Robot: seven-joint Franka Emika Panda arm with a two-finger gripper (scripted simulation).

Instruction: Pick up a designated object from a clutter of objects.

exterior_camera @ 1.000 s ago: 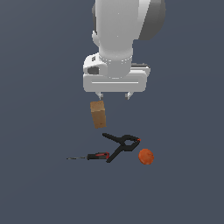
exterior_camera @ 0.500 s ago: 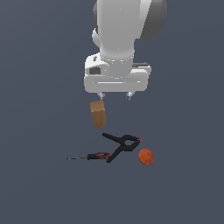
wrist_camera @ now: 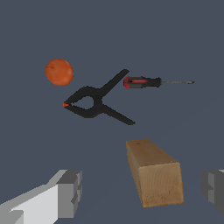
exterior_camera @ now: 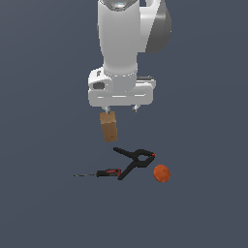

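Observation:
The designated object, a light-brown wooden block, stands on the dark floor behind the rest of the clutter. My gripper hangs open just above it, with one fingertip over the block's top. In the wrist view the block shows between the two spread fingers, closer to the right one, and nothing touches it. The gripper holds nothing. In front of the block lie a black spring clamp with red tips, a black-and-red screwdriver and an orange ball.
The clamp, the screwdriver and the ball lie close together, a short gap from the block. The floor around them is plain dark grey.
The gripper has sunk slightly and shifted a little toward the exterior view's left, nearer over the block. The objects have not moved.

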